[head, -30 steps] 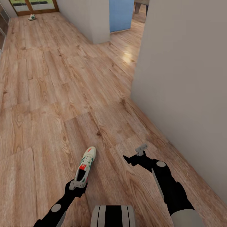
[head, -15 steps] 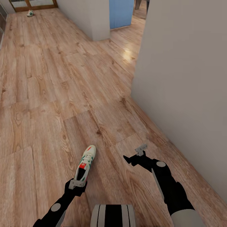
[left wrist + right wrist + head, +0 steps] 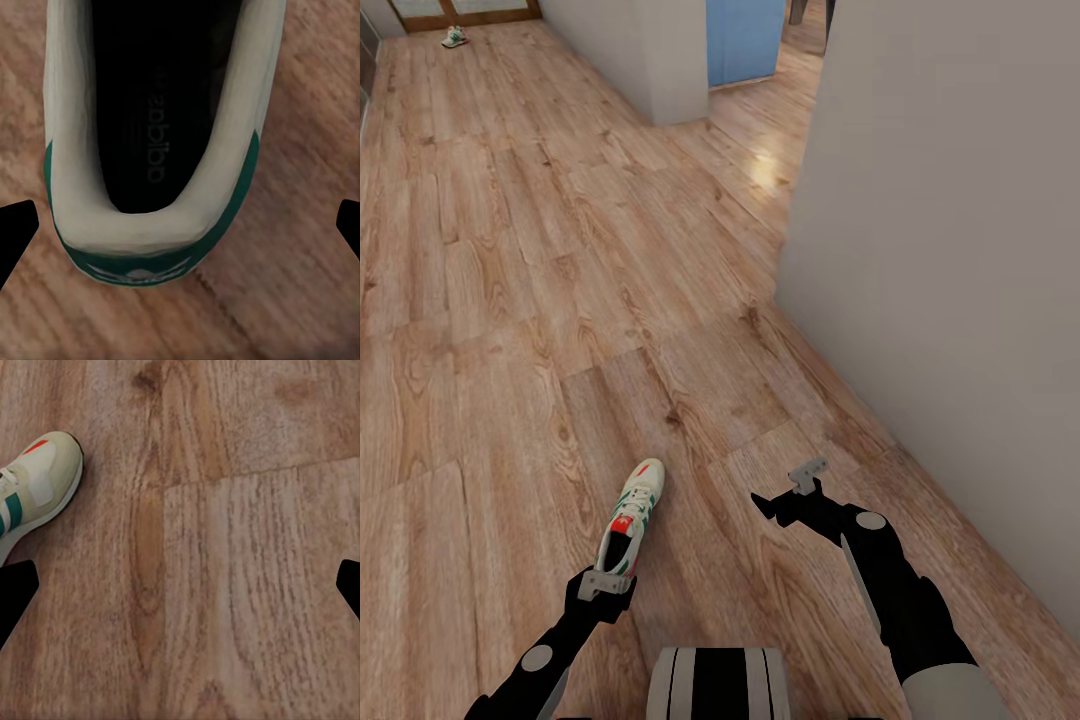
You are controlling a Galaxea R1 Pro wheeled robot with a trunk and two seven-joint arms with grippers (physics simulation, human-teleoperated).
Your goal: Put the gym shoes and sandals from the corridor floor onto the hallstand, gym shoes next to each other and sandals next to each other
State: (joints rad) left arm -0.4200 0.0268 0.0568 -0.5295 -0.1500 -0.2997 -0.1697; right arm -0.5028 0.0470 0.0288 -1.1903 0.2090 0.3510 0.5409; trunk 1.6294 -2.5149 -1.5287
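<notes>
Sneaker at the left gripper, second one far down the corridor

Sneakers are the task's things in sight, and the near gym shoe (image 3: 631,515) serves as the landmark: it lies on the corridor floor (image 3: 510,300), toe pointing away from the robot. Far beyond that shoe, at the corridor's distant end and to its left, the far gym shoe (image 3: 454,37) sits on the same planks in front of a wood-framed door (image 3: 465,10).

Directly behind the near gym shoe's heel is the left gripper (image 3: 605,582). Its wrist camera looks into the shoe's dark opening with the green heel patch close, and the two dark fingertips (image 3: 15,232) stand wide apart on either side of the heel, not touching it. The jaws are parted and hold nothing.

To the right of the near gym shoe, with bare floor between, hangs the right gripper (image 3: 785,485), its fingers spread apart and empty. Its wrist camera catches the shoe's toe at the edge of the planks.

Further right of the shoe runs a plain grey wall (image 3: 950,250); beyond its corner stands a blue panel (image 3: 745,40).
</notes>
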